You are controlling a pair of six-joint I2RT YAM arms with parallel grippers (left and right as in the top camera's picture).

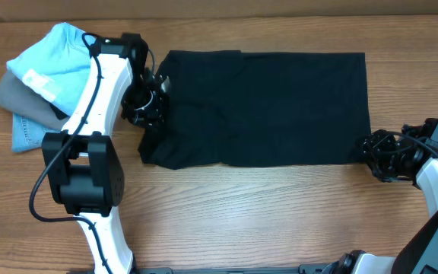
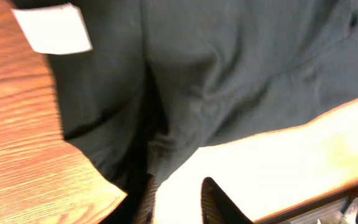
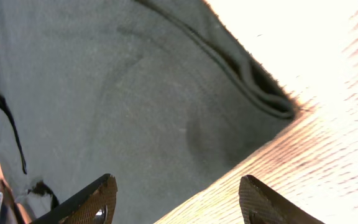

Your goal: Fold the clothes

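Black T-shirt (image 1: 272,106) spread flat at counter (image 1: 265,221) centre, white tag (image 2: 53,28) at its 9 o'clock end. Left pincer (image 2: 176,199) at shirt's 9 o'clock edge, slightly parted, empty. Right pincer (image 1: 371,151) at 4 o'clock corner, spread wide, empty.

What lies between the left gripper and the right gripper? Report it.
The black T-shirt spans the stretch from left gripper to right gripper, as the overhead view shows.

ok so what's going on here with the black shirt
Two robot arms are folding a black T-shirt, which lies flat on the table as a rough rectangle. The left gripper is over its left edge, jaws slightly apart, holding nothing. The right gripper hangs open at a right corner. A light blue shirt lies aside.
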